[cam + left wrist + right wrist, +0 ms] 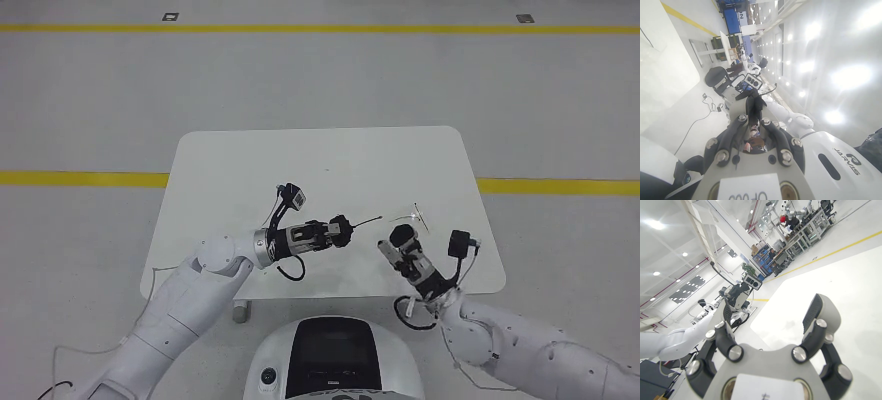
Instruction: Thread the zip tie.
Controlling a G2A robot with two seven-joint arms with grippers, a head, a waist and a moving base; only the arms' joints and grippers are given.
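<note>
A black zip tie (365, 222) sticks out of my left gripper (340, 230), which is shut on it above the middle front of the white table (300, 160). In the left wrist view the tie (755, 98) is pinched between the closed fingertips of that gripper (753, 102), and its tail curves away. My right gripper (395, 242) stands open a short way to the right, apart from the tie's free end. In the right wrist view this gripper (770, 308) holds nothing between its ribbed pads (811, 311), and the tie (719, 273) is not in sight.
A thin pale strip (415, 214) lies on the table just beyond the right gripper. The table's front edge (330, 297) runs close under both wrists. Bare tabletop (829, 285) stretches away toward the far side.
</note>
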